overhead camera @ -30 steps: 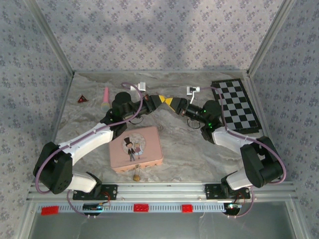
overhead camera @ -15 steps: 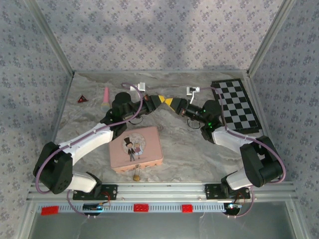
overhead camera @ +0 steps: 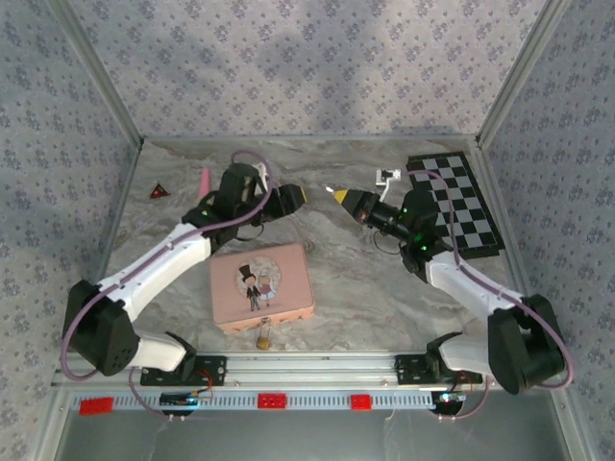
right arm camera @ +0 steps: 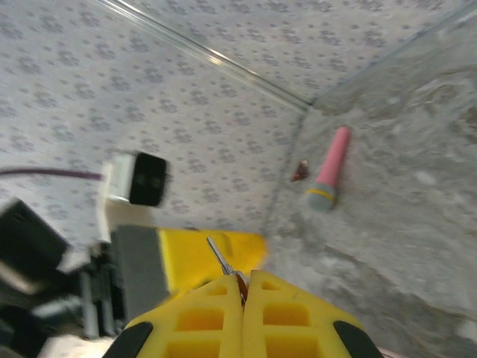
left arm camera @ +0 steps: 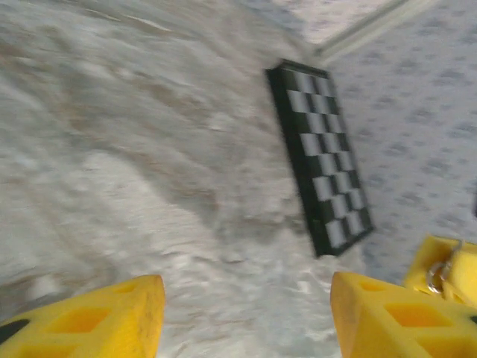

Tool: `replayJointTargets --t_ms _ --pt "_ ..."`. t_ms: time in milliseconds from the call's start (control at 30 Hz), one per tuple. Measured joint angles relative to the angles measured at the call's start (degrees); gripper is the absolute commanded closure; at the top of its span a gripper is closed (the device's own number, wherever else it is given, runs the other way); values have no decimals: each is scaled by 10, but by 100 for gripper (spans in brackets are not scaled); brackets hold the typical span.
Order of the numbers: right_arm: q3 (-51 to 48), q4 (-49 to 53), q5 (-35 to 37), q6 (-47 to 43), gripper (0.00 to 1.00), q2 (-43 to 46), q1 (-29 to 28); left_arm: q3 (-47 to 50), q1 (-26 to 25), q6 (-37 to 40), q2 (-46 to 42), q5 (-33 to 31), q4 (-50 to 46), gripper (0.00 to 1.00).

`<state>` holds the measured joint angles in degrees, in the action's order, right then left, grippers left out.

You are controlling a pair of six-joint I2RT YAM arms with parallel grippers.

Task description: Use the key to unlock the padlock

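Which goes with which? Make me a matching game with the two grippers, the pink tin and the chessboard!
Things:
1. left gripper
2. right gripper
3. pink tin
4. chessboard

Places and states:
A. lying flat, far over on the right
B. fingers wide apart, nothing between them
C. in the middle, toward the near edge
D. pinched shut on a thin metal piece

Pairs: 1-B, 2-D, 3-C, 4-A
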<state>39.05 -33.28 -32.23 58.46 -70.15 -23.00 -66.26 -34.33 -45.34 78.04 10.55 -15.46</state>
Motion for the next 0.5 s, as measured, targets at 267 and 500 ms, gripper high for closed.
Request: replayJointTargets --t_ms 267,500 --pt "66 281 79 -165 100 56 -20 -162 4 89 5 -97 -451 20" --pt "66 372 111 -230 100 57 -25 -157 -83 78 -17 -129 -657 19"
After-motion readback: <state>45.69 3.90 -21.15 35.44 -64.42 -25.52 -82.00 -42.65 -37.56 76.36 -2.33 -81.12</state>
